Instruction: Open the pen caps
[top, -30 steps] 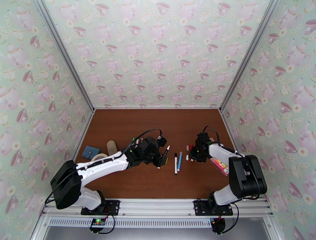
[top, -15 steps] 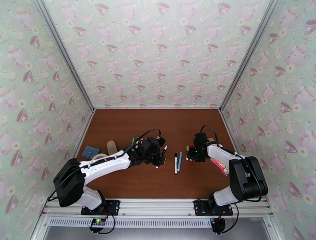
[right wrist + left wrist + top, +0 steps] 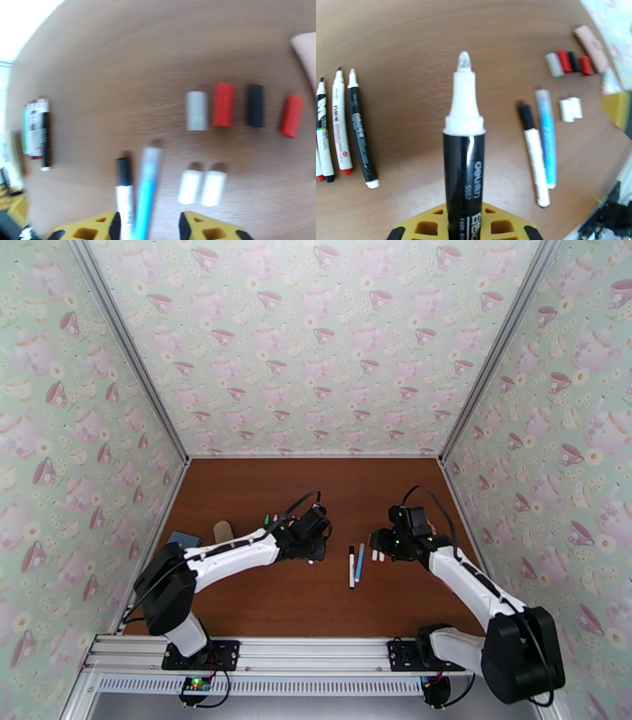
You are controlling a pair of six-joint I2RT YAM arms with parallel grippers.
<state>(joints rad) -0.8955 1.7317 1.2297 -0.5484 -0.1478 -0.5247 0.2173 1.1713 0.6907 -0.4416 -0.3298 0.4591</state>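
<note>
The brown table (image 3: 316, 485) is closed in by papered walls (image 3: 316, 343) on the left, at the back and on the right, and its near edge meets a metal rail (image 3: 316, 650) where both arms are bolted. The far half of the table is bare wood, and one more bare strip lies between the things and the rail, so the things crowd the middle band. The left end effector (image 3: 464, 221) is clamped on a black pen (image 3: 464, 165). The pen points forward from the yellow fingers (image 3: 420, 227), raised over the wood, its white neck and pale tip bare. To its left several pens (image 3: 340, 126) lie side by side with bare tips. To its right lie a white pen with a black cap (image 3: 535, 158) and a blue pen (image 3: 547, 134) just beside it, parallel. The right end effector (image 3: 149, 223) has its fingers apart. In its own view these two pens run down between the fingers, lying on the wood. Just beyond, two white caps (image 3: 201, 187) lie close together. Farther on is a row of four caps (image 3: 222, 104), grey, red, black and red, each apart from the next. A pinkish oblong thing (image 3: 592, 41) lies near the last red cap. Near the left wall rest a blue flat thing (image 3: 182, 541) and a beige lump (image 3: 223, 529).
</note>
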